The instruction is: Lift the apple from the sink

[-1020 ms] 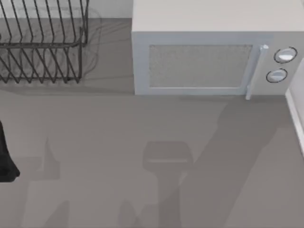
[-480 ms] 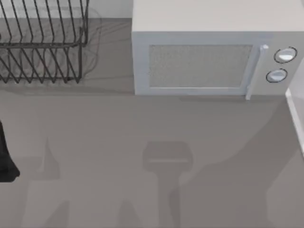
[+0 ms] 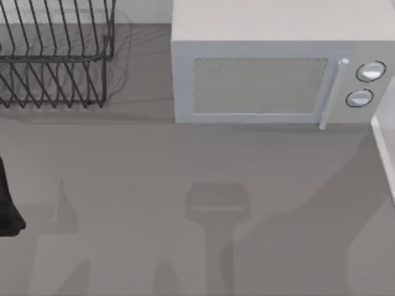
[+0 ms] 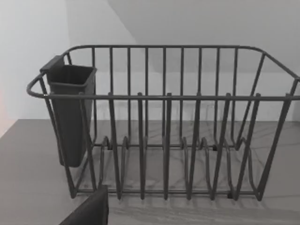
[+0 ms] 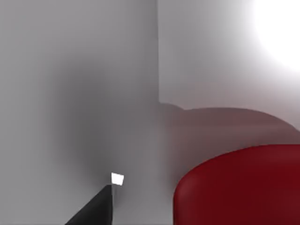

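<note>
At the counter's back edge, from above, a boxy grey microwave (image 3: 278,68) and a dark wire dish rack (image 3: 55,55) were seen; the left arm was parked at the left edge. Left wrist view: rack only. Right wrist view: the glossy red rounded apple (image 5: 243,187) was seen close against pale sink walls (image 5: 93,93), one dark fingertip (image 5: 96,208) beside it; jaw spread could not be told. Approach was judged underway; straddling the fruit is needed next.

On the table (image 3: 123,185), the microwave (image 3: 271,68) stands at about one o'clock from the centre in the top view, against the far edge. The dish rack (image 3: 55,55) sits at eleven o'clock, to the microwave's left and apart from it. A cutlery holder (image 4: 70,112) hangs on one end wall of the rack. The left arm (image 3: 7,203) rests at nine o'clock, at the table's left edge. In the right wrist view the apple (image 5: 243,187) lies close before the right hand's finger (image 5: 93,211), beside a wall (image 5: 70,93).
</note>
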